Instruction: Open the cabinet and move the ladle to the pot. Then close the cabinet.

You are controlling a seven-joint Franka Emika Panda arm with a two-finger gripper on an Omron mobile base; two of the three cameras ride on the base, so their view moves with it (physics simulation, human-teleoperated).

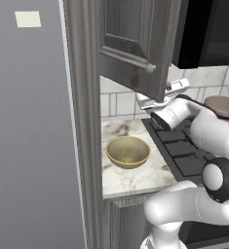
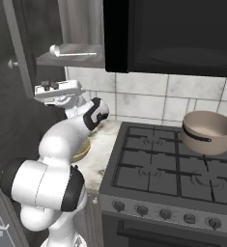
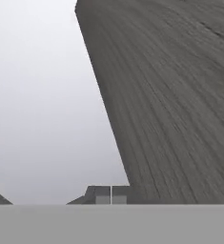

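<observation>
The cabinet door (image 1: 130,44) of dark grey wood grain stands swung open, its round knob (image 1: 150,67) near the lower corner. Inside, a silver ladle (image 2: 71,52) lies on the cabinet shelf (image 2: 74,60). My gripper (image 3: 110,195) sits just under the door's lower edge, below the shelf, and its white hand (image 2: 59,90) is level. The two fingertips (image 3: 102,195) stand together with nothing between them, so it is shut. The door's wood grain (image 3: 180,95) passes close by on the right of the hand view. The taupe-brown pot (image 2: 207,131) stands on the stove's back right burner.
A golden-yellow bowl (image 1: 128,151) rests on the marble counter (image 1: 135,177) left of the black stove (image 2: 173,169). A tall grey panel (image 1: 28,136) rises at the left. A dark hood or microwave (image 2: 173,34) hangs over the stove.
</observation>
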